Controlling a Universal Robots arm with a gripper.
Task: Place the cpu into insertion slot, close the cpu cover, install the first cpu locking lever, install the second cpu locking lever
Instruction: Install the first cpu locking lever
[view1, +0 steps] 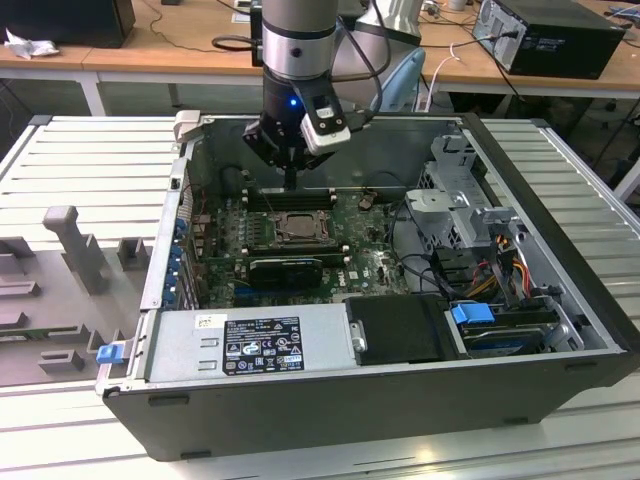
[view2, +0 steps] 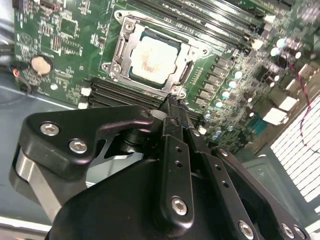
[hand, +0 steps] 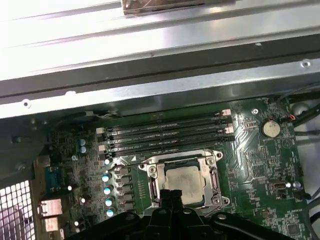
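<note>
The chip sits in its socket under the metal frame; the claw, pinched together and empty, hangs at the socket's edge, where a slip could gouge the board.

cpu flat in insertion slot, beneath cpu cover

A: Where is the cpu placed?
B: It is seated in the insertion slot, framed by the cpu cover, on the board inside the case.
A: What is found around it?
B: In the exterior view, memory slots are set just behind it, and a long card just before it.
</note>
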